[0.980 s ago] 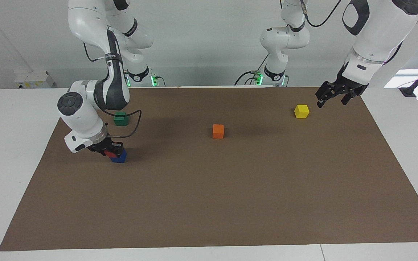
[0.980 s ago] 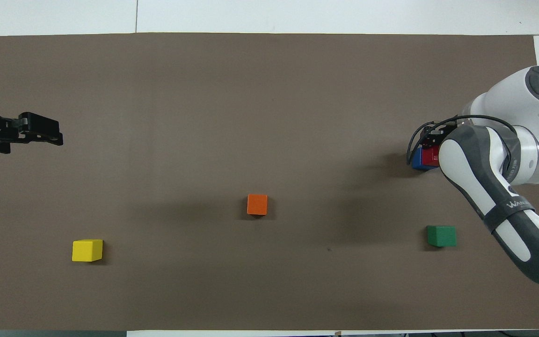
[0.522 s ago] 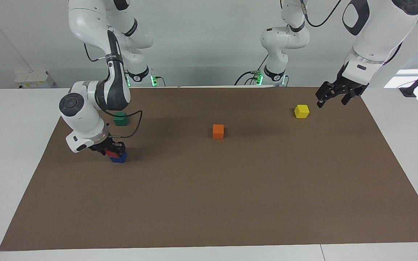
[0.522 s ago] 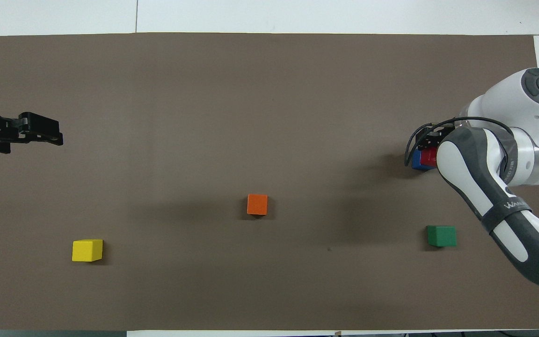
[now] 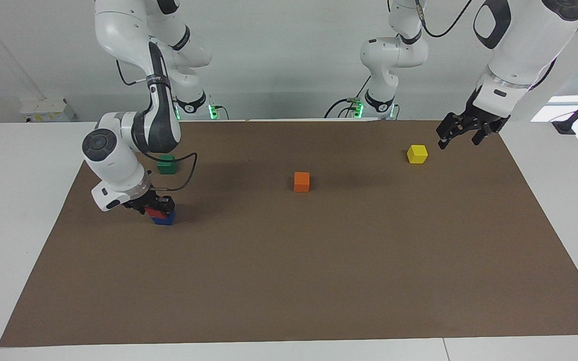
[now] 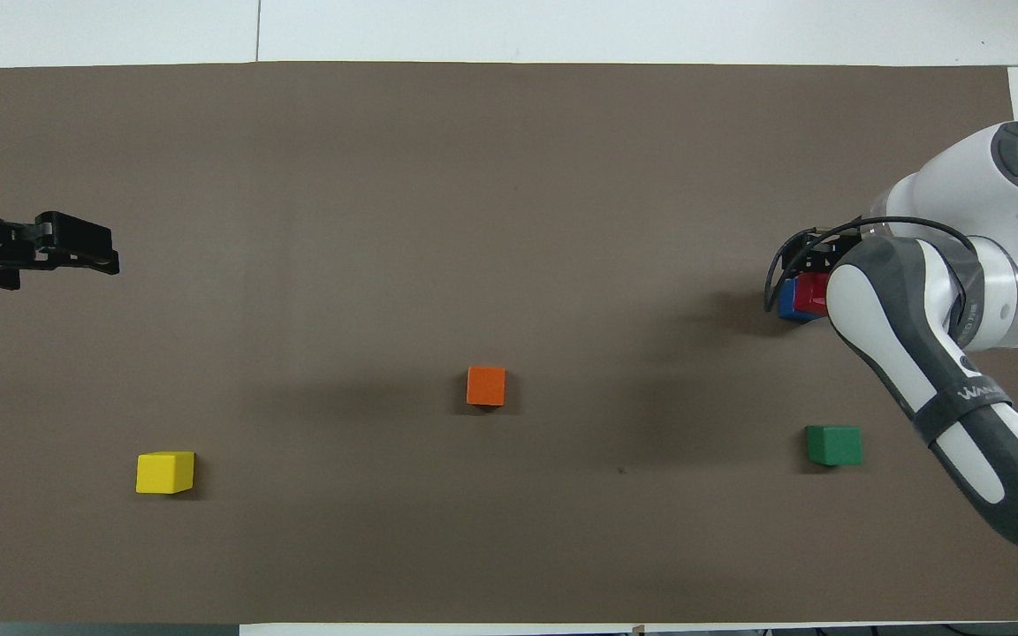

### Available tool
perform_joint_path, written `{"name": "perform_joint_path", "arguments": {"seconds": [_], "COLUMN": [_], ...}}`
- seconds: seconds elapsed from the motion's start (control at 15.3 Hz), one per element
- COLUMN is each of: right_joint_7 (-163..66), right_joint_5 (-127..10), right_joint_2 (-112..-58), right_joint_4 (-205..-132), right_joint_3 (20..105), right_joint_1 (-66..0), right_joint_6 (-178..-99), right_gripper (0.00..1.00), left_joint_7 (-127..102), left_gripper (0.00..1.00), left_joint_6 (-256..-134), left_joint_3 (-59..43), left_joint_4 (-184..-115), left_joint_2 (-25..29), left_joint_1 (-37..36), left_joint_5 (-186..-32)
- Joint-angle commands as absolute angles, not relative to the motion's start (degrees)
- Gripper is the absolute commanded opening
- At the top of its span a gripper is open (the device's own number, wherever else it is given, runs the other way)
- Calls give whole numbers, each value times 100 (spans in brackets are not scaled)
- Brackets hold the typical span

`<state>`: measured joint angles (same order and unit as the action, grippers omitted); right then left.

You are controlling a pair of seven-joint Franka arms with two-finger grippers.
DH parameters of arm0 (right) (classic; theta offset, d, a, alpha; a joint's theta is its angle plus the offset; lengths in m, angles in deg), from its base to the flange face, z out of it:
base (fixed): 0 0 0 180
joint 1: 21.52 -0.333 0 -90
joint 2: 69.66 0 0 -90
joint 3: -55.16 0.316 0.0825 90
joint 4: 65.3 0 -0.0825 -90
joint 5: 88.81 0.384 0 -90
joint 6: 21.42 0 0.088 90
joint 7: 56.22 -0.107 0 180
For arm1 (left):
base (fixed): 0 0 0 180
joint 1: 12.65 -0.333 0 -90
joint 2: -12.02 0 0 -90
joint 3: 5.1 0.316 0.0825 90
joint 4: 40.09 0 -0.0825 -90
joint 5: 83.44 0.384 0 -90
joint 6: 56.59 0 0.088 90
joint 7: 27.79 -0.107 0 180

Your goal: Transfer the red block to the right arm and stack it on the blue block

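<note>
The red block (image 5: 155, 213) (image 6: 814, 294) rests on top of the blue block (image 5: 166, 219) (image 6: 788, 301), toward the right arm's end of the mat. My right gripper (image 5: 154, 205) (image 6: 814, 262) is down at the stack, right at the red block's top. It is opening and no longer grips the block, and the right arm's forearm hides part of the stack from above. My left gripper (image 5: 458, 140) (image 6: 102, 252) hangs open and holds nothing, above the mat at the left arm's end, where that arm waits.
On the brown mat (image 5: 319, 281) an orange block (image 5: 301, 181) lies mid-table. A yellow block (image 5: 417, 154) lies toward the left arm's end. A green block (image 5: 167, 164) sits nearer to the robots than the stack, close under the right arm's elbow.
The right arm's wrist has lifted slightly over the stack, while the red block stays put on the blue one. The left arm has not moved.
</note>
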<state>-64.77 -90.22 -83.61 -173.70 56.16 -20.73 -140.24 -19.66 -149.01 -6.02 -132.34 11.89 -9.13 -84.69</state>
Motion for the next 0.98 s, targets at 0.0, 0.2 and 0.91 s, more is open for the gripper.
{"name": "perform_joint_path", "arguments": {"seconds": [0.0, 0.2, 0.91], "right_joint_7": [-6572, -6536, -5482], "right_joint_5": [-8909, -8697, -8784], "right_joint_2": [-7977, -7591, -7054], "right_joint_4": [-17122, -16857, -15740], "right_joint_3": [5744, 5753, 5674], "right_joint_1": [-2056, -2056, -1915], "right_joint_6": [-13526, -13129, -11238], "right_gripper": [100, 100, 100], "left_joint_7": [-1997, -1997, -1997], "left_gripper": [100, 100, 100], "left_joint_6": [-14923, -14914, -14914], "left_joint_3": [-554, -546, -546], "left_joint_4": [-13290, -13290, -13299], "left_joint_2": [1272, 1272, 1272], "left_joint_1": [-878, -878, -878], "left_joint_5": [-8511, -8511, -8511]}}
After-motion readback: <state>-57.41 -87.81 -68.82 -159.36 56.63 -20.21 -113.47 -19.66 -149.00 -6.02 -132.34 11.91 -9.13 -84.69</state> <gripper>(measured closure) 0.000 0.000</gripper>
